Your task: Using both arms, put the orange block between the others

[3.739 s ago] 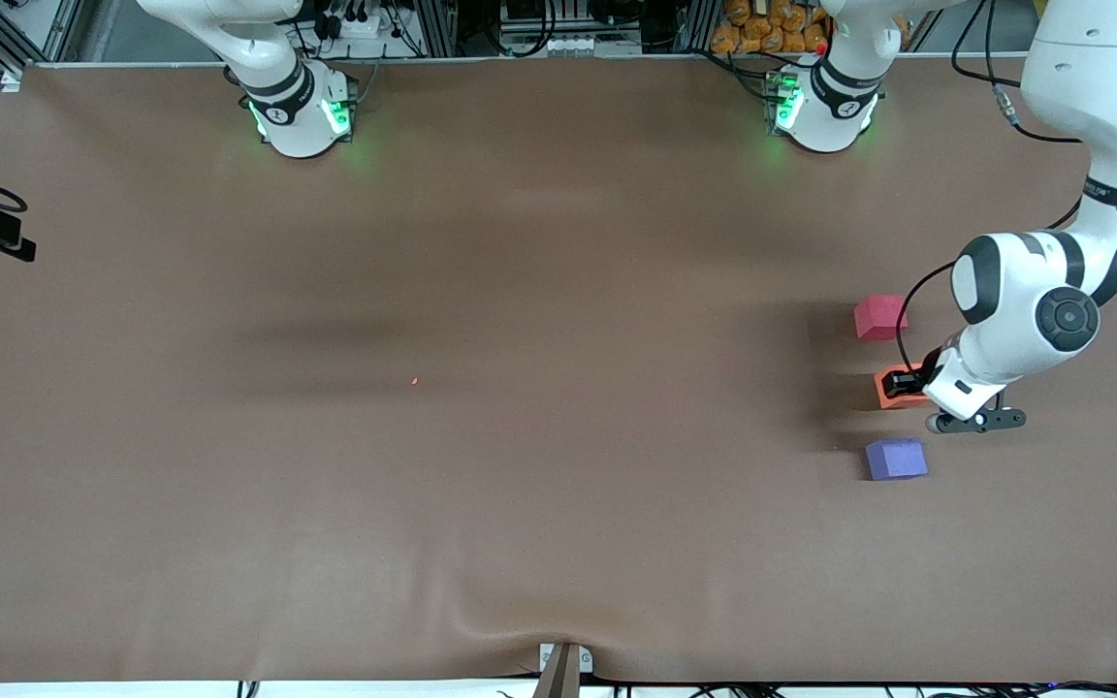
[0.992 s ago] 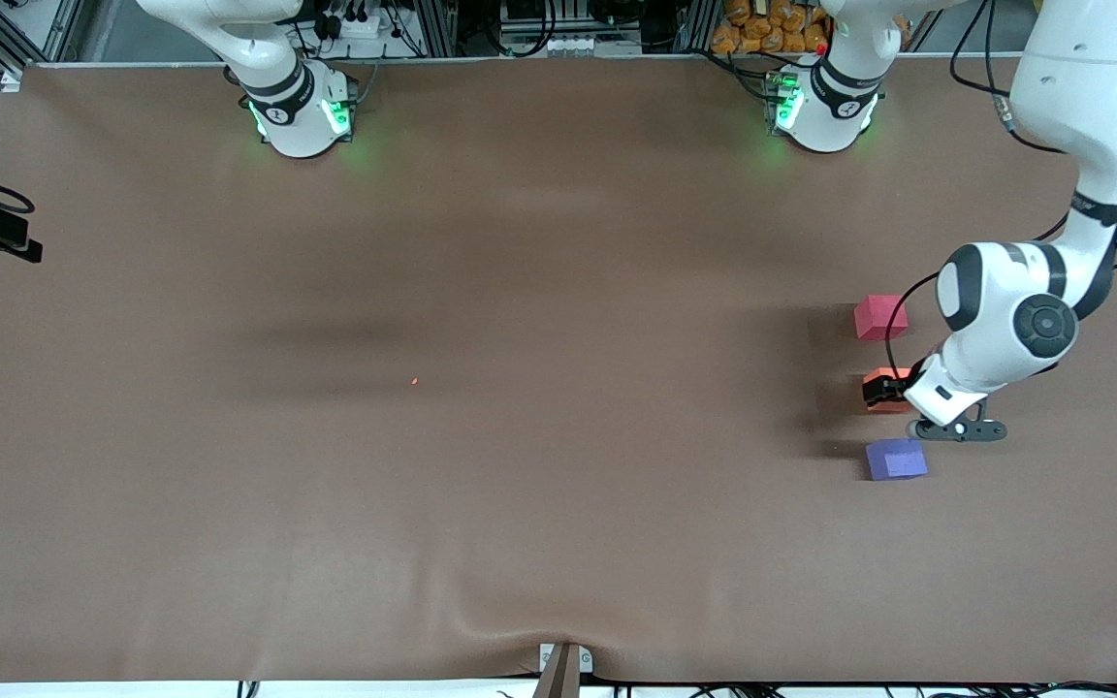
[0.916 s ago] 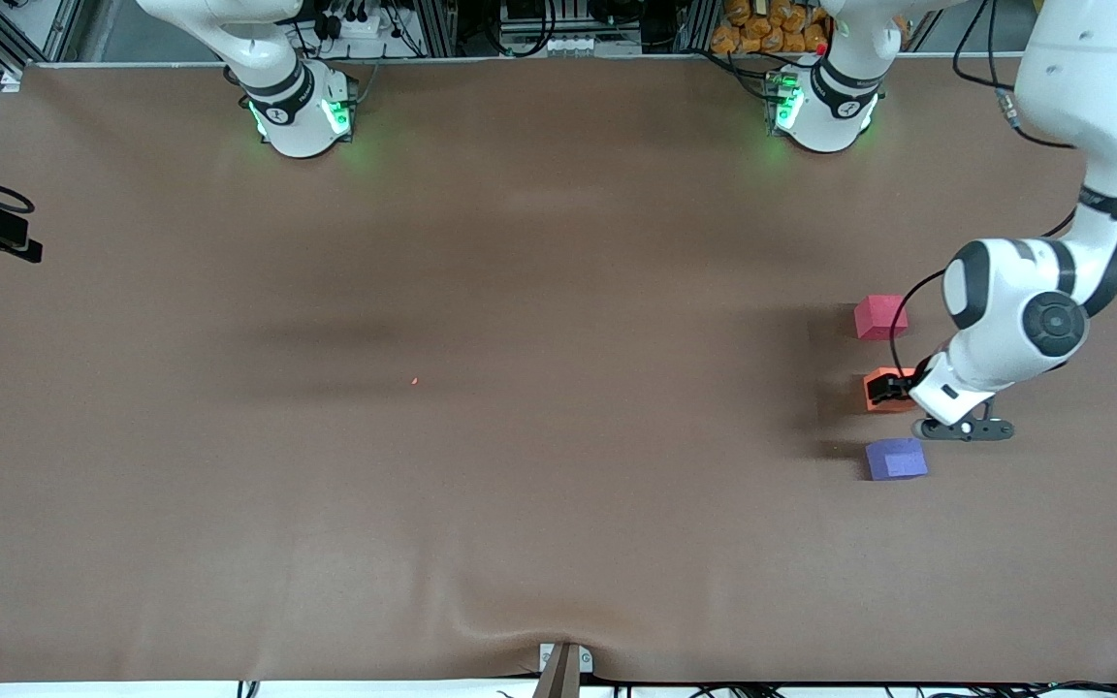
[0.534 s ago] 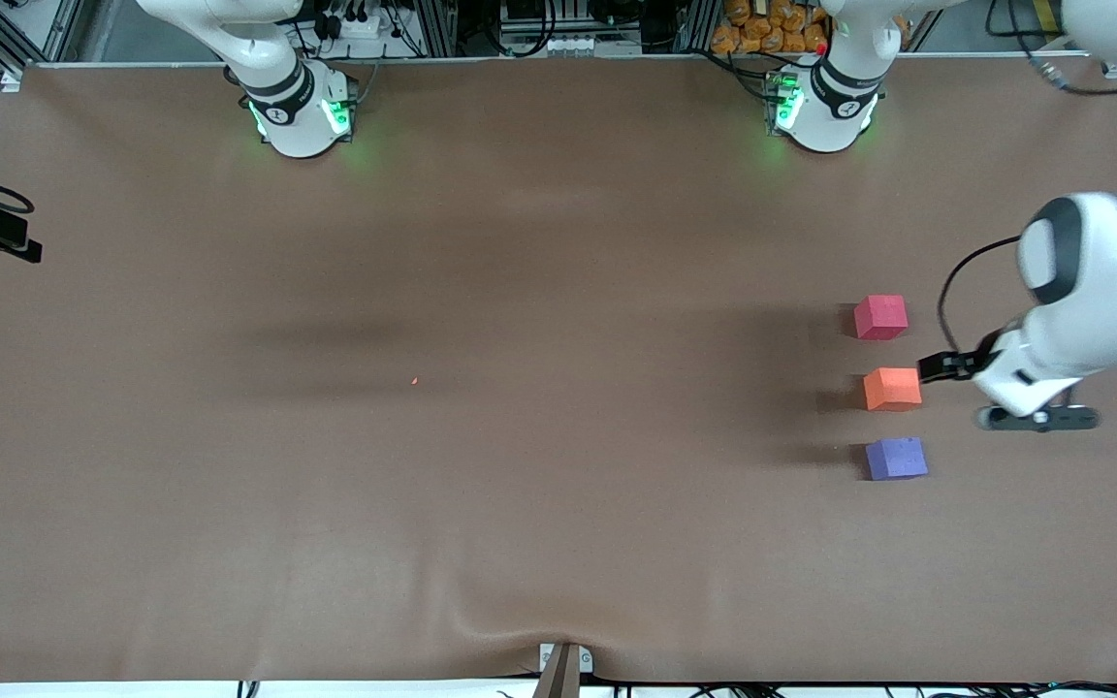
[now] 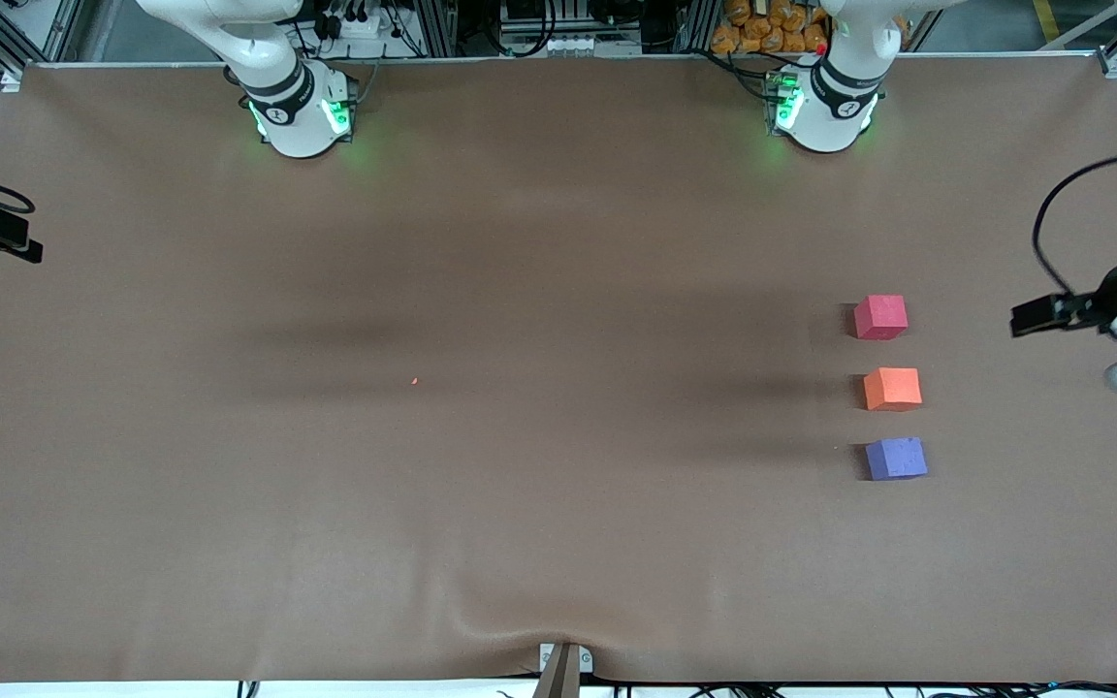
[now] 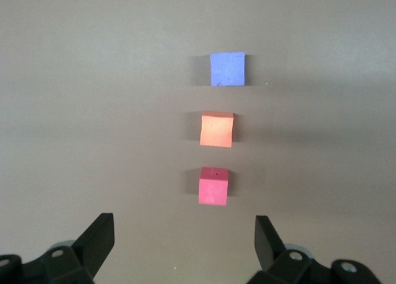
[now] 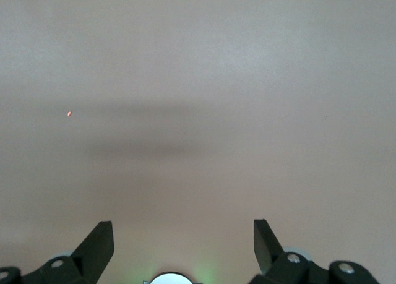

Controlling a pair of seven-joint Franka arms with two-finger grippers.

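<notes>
the orange block (image 5: pixel 892 388) sits flat on the brown bench (image 5: pixel 520 485), toward the left arm's end. it lies in a straight row with the other two cubes, with a gap on each side, touching neither. the red-pink cube (image 5: pixel 880 316) is the one farther from the front camera, the purple cube (image 5: pixel 896 459) the one nearer to it. the left wrist view shows the same row, the orange block (image 6: pixel 217 129) in the middle between the purple cube (image 6: pixel 227 68) and the red-pink cube (image 6: pixel 213 186), all three free of any grip.

the left gripper (image 5: pixel 1038 318) is up in the air over bare bench close to the left arm's end, well apart from the row and roughly level with the red-pink cube. only its black tip and part of the white wrist show at the edge of the front view, with a black cable looping above. in the left wrist view its two fingers (image 6: pixel 99 240) stand spread wide with nothing between them.

the right gripper (image 7: pixel 182 242) shows at the far left edge of the front view. in the right wrist view its fingers are likewise spread wide and hold nothing, over bare bench with a tiny orange speck (image 7: pixel 69 114) on it. that speck (image 5: pixel 414 380) lies around the middle of the bench, well apart from the cubes.

the two green-lit arm bases stand along the bench edge farthest from the front camera.
</notes>
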